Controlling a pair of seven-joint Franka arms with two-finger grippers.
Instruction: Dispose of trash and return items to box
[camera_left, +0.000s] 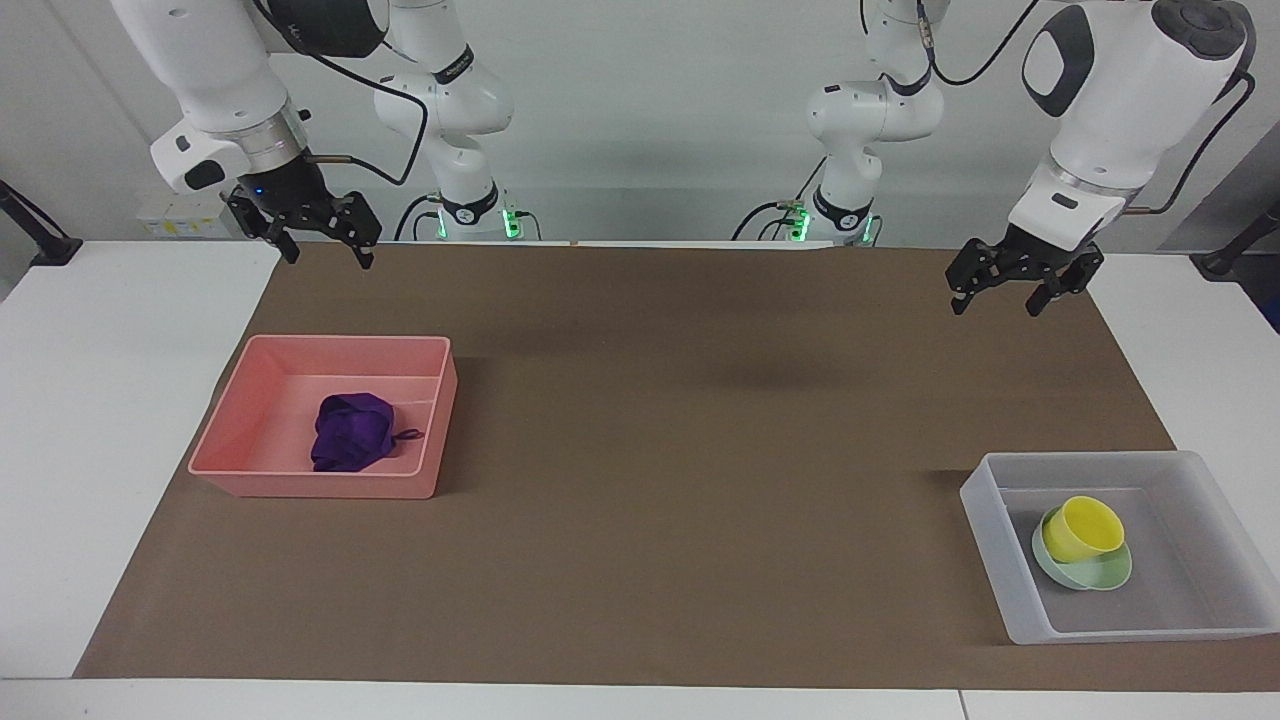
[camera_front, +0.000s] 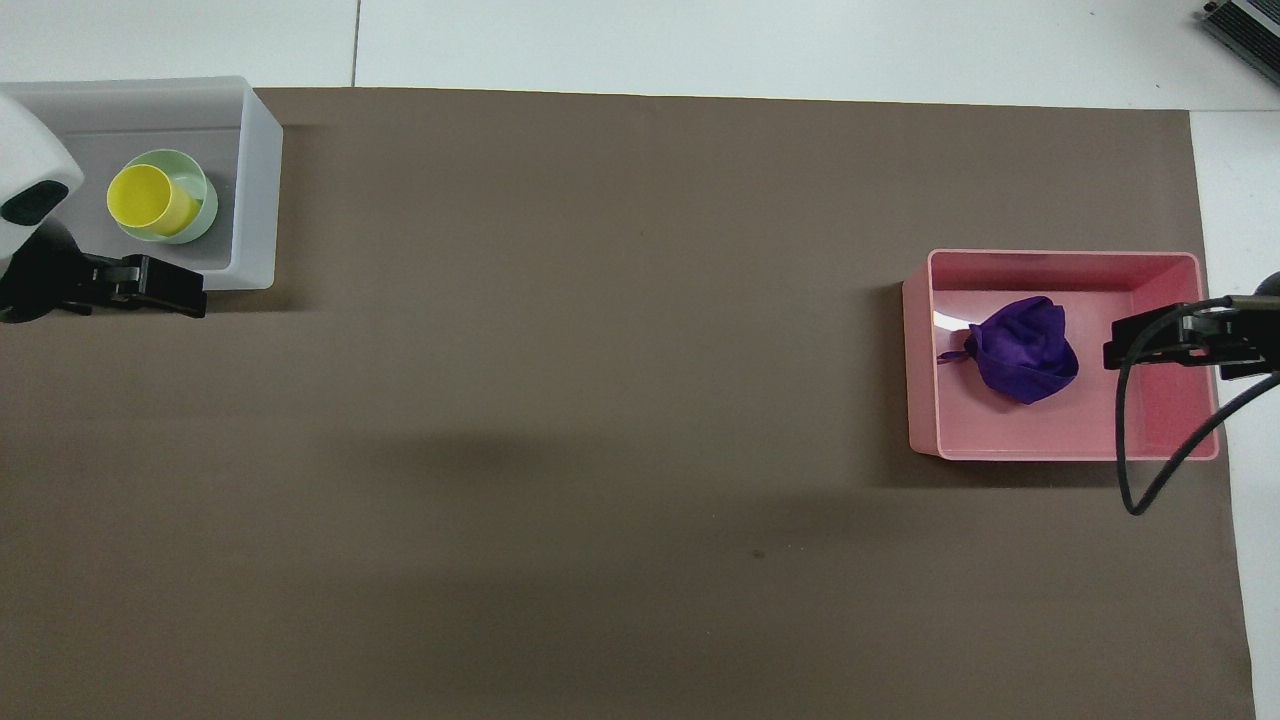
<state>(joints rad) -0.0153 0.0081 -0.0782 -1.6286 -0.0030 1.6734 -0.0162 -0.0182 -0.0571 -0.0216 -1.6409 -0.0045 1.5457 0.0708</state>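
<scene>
Both hands we saw spread open, holding nothing: left hand (camera_left: 1025, 293) and right hand (camera_left: 318, 241) raised, well apart from the cup (camera_left: 1083, 527) in the box (camera_left: 1010, 585).

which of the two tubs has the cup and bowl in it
The translucent whitish-grey tub at the left arm's end of the table: the yellow cup lies tilted in the mint-green bowl there. The pink tub holds only the purple fabric wad.

Dark purple wad (camera_left: 350, 432) sits in the pink tub (camera_left: 235, 425). Yellow cup (camera_left: 1083, 527) on the mint-green bowl (camera_left: 1100, 575), inside the translucent whitish-grey box (camera_left: 1000, 555). Brown mat (camera_left: 700, 450) covers the white tabletop (camera_left: 100, 400).
</scene>
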